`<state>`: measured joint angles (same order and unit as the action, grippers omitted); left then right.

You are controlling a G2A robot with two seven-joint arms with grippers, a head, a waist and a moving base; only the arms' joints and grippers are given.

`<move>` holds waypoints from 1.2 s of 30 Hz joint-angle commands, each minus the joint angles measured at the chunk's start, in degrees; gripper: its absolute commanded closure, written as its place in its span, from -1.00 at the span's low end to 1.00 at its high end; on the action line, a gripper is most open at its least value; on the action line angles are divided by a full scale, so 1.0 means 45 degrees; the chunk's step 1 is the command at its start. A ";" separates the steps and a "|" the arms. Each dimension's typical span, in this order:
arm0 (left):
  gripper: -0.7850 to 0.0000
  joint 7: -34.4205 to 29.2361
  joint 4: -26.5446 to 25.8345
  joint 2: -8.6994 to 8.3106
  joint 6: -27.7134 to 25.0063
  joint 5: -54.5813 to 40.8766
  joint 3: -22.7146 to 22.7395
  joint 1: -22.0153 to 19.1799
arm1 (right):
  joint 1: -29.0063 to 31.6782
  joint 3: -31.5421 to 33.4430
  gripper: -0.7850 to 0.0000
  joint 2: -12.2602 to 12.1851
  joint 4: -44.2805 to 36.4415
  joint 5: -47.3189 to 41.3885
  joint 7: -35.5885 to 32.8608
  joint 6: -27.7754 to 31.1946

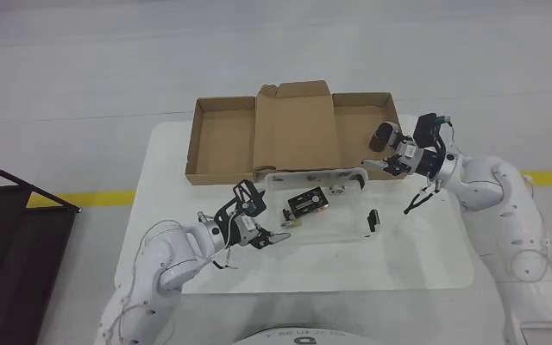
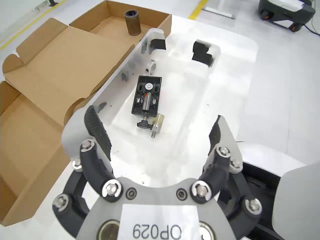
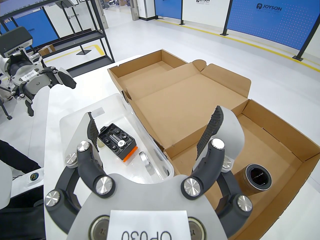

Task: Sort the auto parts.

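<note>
Left gripper (image 2: 155, 117) hangs wide open and empty (right gripper (image 3: 154, 113) too), and should straddle the black module (image 2: 147, 96) squarely across its narrow width.

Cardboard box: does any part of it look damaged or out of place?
No. In the right wrist view the cardboard box has cut tabs and slots, not tears, along the wall next to the clear tray. The dark cylinder inside it looks fine.

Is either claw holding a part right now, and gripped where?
Nothing is held. The left claw is open over the clear tray; the right claw is open over the cardboard box, clear of the cylinder in it.
</note>
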<state>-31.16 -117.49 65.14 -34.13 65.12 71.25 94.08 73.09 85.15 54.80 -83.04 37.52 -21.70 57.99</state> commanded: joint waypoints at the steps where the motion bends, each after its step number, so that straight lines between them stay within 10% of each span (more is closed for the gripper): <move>1: -1.00 0.0001 0.0000 0.0000 0.0013 0.0001 0.0000 0.0000 | 0.0001 0.0000 -1.00 0.0000 0.0000 -0.0004 0.0000 0.0003; 10: -1.00 0.0227 0.0059 0.0046 0.0360 0.1112 -0.0698 -0.0339 | 0.0001 0.0000 -1.00 0.0000 0.0000 -0.0004 0.0000 0.0003; 23: -1.00 -0.1103 0.4361 0.1087 0.1439 0.1602 -0.4975 -0.5494 | 0.0001 0.0000 -1.00 0.0000 0.0000 -0.0004 0.0000 0.0003; 36: -1.00 -0.1426 0.6440 0.1403 0.1620 0.1200 -0.5756 -0.6319 | 0.0001 0.0000 -1.00 0.0000 0.0000 -0.0004 0.0000 0.0003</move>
<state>-37.59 -88.96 71.38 -26.84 70.51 45.53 65.90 73.09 85.15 54.80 -83.04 37.52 -21.70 57.99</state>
